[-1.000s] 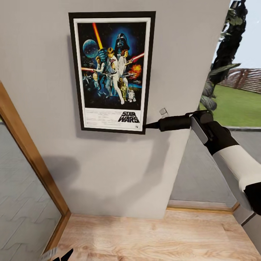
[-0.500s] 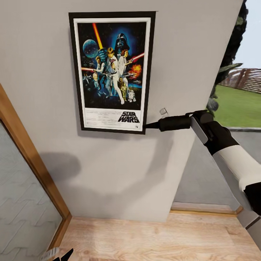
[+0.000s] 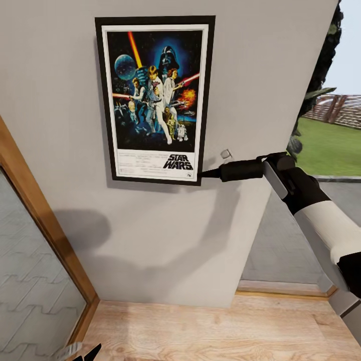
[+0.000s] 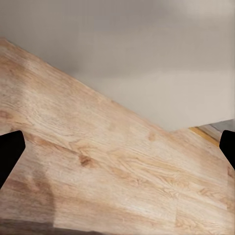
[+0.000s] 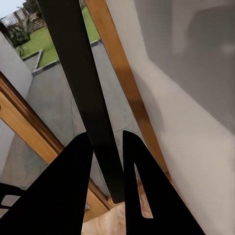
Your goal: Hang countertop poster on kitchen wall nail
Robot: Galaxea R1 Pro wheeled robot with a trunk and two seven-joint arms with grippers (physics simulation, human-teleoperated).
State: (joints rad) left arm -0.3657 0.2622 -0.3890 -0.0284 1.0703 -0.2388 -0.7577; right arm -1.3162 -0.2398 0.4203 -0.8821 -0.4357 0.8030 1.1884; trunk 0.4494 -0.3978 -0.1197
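In front of the pale grey wall [image 3: 250, 75], the poster [image 3: 155, 100] is held upright in its thin black frame, its lower right corner pinched by the right gripper [image 3: 203, 175]. The right arm [image 3: 321, 220] reaches in from the right, its dark wrist and long black fingers running level toward that corner. In the right wrist view the two fingers [image 5: 73, 191] sit closed on the poster's black edge [image 5: 83, 93], which passes up between them. Just above the gripper's black fingers, a small pale part of the gripper shows, apart from the frame's right side. The right arm casts a soft shadow down the wall beneath the poster.

To the left stands a wood-framed glass panel [image 3: 40, 210], leaning across the view's lower corner. Wooden floor [image 3: 200, 331] runs along the foot of the wall. Past the wall's right edge there is green lawn [image 3: 331, 150], a dark plant [image 3: 313, 75] and a fence.

The left gripper [image 4: 117, 147] points down at the wooden floor, its two black fingertips [image 4: 10, 154] spread far apart at the edges of the left wrist view with nothing between them.
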